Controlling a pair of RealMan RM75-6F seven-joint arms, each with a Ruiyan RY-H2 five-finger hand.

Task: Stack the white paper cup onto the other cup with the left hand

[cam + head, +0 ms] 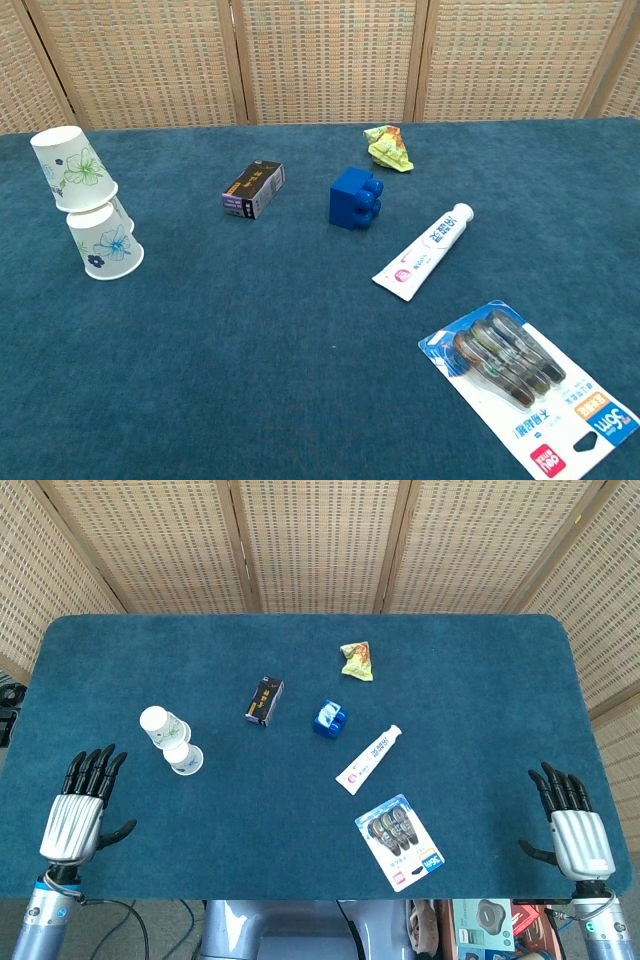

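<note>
Three white paper cups stand upside down, one on the other two, at the table's left side. The upper cup (158, 723) (70, 168) has a green flower print and sits across the two lower cups (184, 758) (103, 245), one of which has a blue print. My left hand (77, 808) is near the front left edge, open, fingers spread, well apart from the cups. My right hand (572, 820) hovers open at the front right edge. Neither hand shows in the chest view.
On the blue cloth lie a small dark box (264, 701), a blue block (329, 719), a crumpled yellow-green wrapper (357, 661), a toothpaste tube (368, 759) and a correction tape pack (400, 841). Wicker screens stand behind the table.
</note>
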